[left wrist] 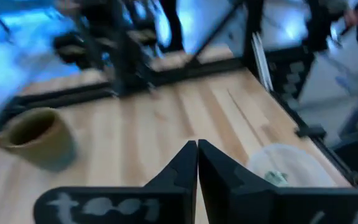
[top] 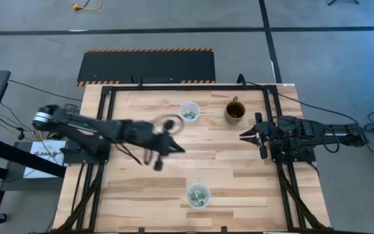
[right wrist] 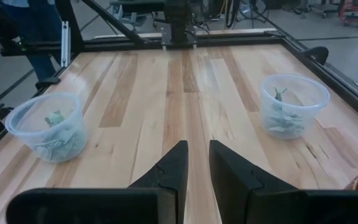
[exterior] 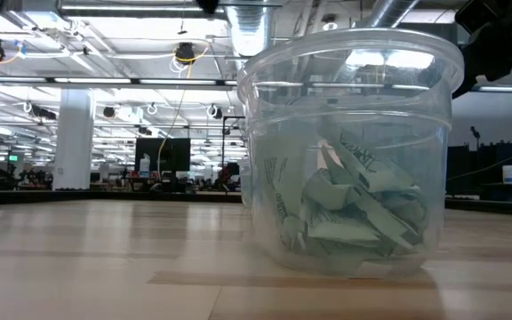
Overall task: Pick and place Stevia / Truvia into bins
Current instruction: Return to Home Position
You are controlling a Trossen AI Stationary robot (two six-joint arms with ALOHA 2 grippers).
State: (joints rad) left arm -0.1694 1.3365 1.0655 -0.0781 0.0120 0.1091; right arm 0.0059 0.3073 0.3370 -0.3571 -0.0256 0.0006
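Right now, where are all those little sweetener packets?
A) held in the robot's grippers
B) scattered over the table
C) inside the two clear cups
C: green and white packets lie in one clear cup and in the other clear cup; the wooden tabletop shows none.

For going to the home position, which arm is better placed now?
Right. The right gripper sits by the right edge of the table, near its base. The left gripper, shut and empty, reaches over the table's middle, between the upper cup and the lower cup, so it has farther to go.

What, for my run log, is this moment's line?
left gripper shut, empty, mid-table | right gripper open, right side | packets in both cups
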